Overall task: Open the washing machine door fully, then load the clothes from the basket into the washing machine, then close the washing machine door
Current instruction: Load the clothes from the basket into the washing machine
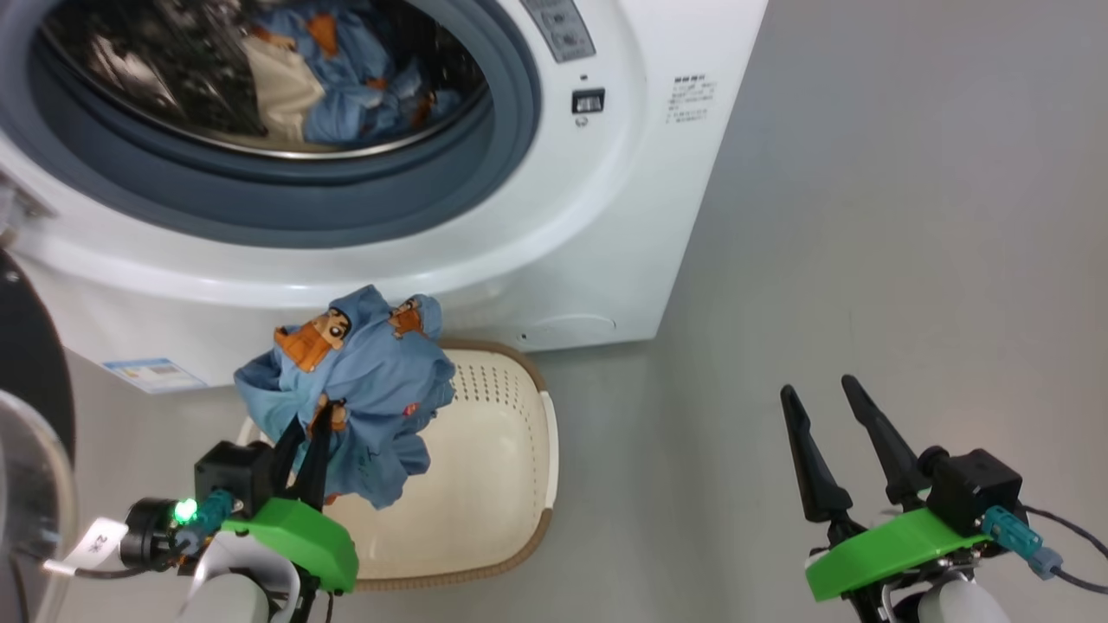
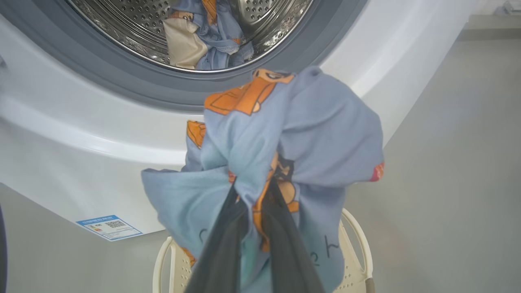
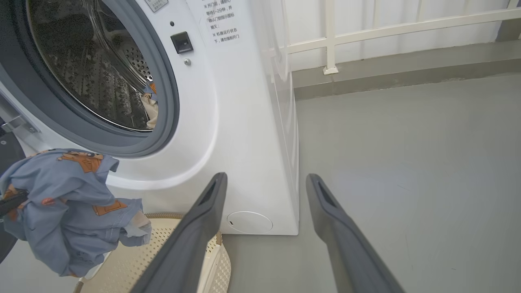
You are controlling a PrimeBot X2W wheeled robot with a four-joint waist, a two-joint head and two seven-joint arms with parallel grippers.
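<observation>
Pinching one blue garment (image 1: 363, 381), your left gripper (image 1: 318, 422) has both dark fingers pressed onto a fold of it (cloth bunches round the tips in the left wrist view, same gripper (image 2: 254, 189), same garment (image 2: 321, 134)). That garment hangs lifted over the one basket (image 1: 547, 450). I cannot tell whether its lowest hem touches the cream inside. From the right wrist view the garment (image 3: 61, 203) sits to the left, above the basket (image 3: 134, 260).

Your right gripper (image 1: 818, 387) has its two fingers spread apart, over grey floor (image 1: 866, 260) and well apart from the basket. The right wrist view shows the gap between them plainly (image 3: 265, 177).

Count so far: two grippers, one basket, one held garment.

The basket's far brown rim lies just beside the foot of the one washing machine (image 1: 606, 216). One blue label sticker (image 1: 151, 374) is low on its white front. The garment's top reaches the white panel just under the grey-blue seal (image 1: 260, 199).

Inside the steel drum (image 1: 173, 69) lie one cream garment (image 1: 277, 86) and blue cloth (image 1: 363, 78) (how many blue pieces, I cannot tell).

The washing machine door (image 1: 26, 346) is swung open at the head view's left edge, black rim and clear bowl showing. The round mouth is wide and unblocked. Open floor runs right of the machine to a white railing (image 3: 329, 36).
</observation>
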